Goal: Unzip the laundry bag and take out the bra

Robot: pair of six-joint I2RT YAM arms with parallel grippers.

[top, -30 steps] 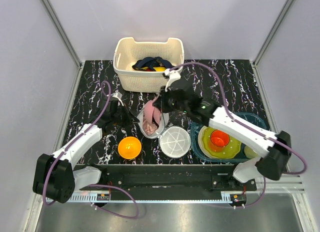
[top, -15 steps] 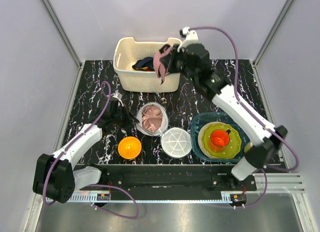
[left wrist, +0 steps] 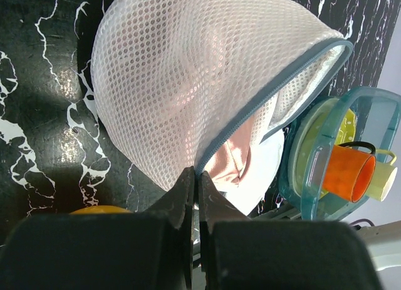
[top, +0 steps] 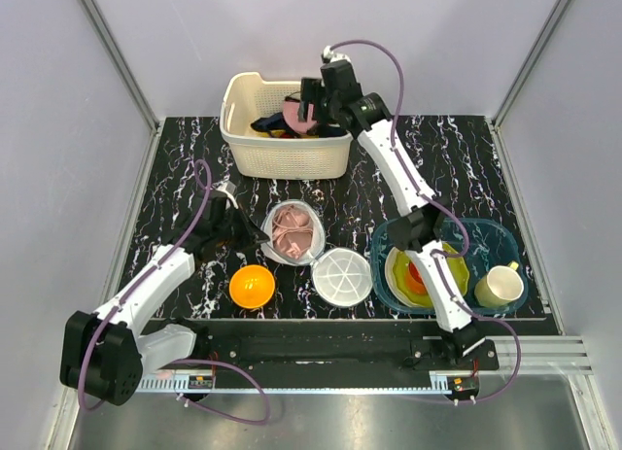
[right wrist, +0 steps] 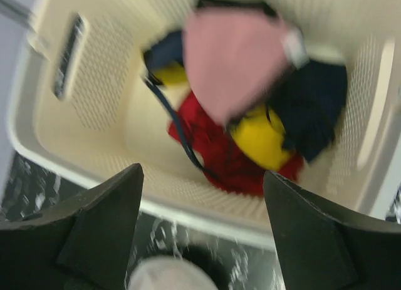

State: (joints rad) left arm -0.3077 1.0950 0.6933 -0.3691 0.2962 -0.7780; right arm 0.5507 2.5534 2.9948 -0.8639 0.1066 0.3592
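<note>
The right gripper point(right wrist: 202, 174) is held over the cream basket point(top: 287, 158) at the far side of the black table point(top: 457, 168). Its two fingers point(right wrist: 94, 233) are spread wide apart, and nothing is held between them. The bra point(right wrist: 235, 61) is seen inside the basket, just under the gripper, above the dark blue, red and yellow clothes point(right wrist: 263, 139). The wrist picture is blurred, so it cannot be told if the bra is lying on the clothes or is in the air over them. No touch is seen between the bra and the fingers. The laundry bag point(left wrist: 188, 83) is set near the middle of the table, and its zip is undone. The left gripper point(left wrist: 195, 180) is closed tight on the blue-grey zip edge of one round mesh half. Its fingers point(left wrist: 216, 205) are pressed together with only the thin edge between them. Some pink cloth point(left wrist: 232, 165) is seen inside this open half, but what it is cannot be told. The other half point(top: 340, 275) of the bag is laid flat on the table, just beside the first. An orange bowl point(top: 253, 286) is set near the left gripper. A blue tray point(left wrist: 311, 177) with plates and cups in it is placed on the right side of the table.
</note>
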